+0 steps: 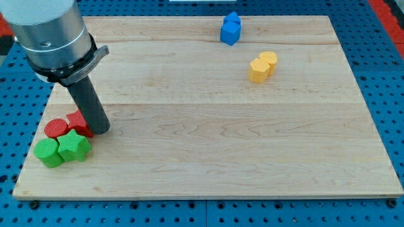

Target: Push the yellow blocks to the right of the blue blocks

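Note:
Two yellow blocks (262,66), one hexagonal and one heart-shaped, touching each other, sit at the view's upper right. Two blue blocks (231,28) stand pressed together near the board's top edge, up and to the left of the yellow pair. My tip (101,129) rests on the board at the view's lower left, far from both pairs. It stands right beside the red blocks there.
A round red block (55,128) and a second red block (77,120) lie at the lower left, with a round green block (47,153) and a green star block (74,146) just below them. The wooden board (208,164) sits on a blue pegboard.

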Available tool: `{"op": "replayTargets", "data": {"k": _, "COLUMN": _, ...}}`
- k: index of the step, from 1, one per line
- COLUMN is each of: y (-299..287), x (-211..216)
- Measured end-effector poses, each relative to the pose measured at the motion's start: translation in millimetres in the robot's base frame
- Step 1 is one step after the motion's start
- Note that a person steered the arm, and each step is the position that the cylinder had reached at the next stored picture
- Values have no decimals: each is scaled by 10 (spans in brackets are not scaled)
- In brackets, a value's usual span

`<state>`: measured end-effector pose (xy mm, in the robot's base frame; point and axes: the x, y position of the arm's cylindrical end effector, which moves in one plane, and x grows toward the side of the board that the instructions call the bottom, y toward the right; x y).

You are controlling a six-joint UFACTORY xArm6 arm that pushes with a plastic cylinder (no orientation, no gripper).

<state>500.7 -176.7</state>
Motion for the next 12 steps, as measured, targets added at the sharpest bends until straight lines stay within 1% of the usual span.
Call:
{"op": "replayTargets", "data": {"k": 2, "y": 0, "x": -28}}
{"op": "replayTargets", "data": {"k": 3, "y": 219, "x": 132}}
{"op": "replayTargets", "data": {"k": 4, "y": 519, "x": 140}}
{"op": "replayTargets", "data": {"k": 5, "y": 1262, "x": 105}}
{"op": "replayTargets", "data": {"k": 10, "y": 2040, "x": 63}}
{"op": "replayTargets", "data": {"k": 12, "y": 2339, "x": -632}}
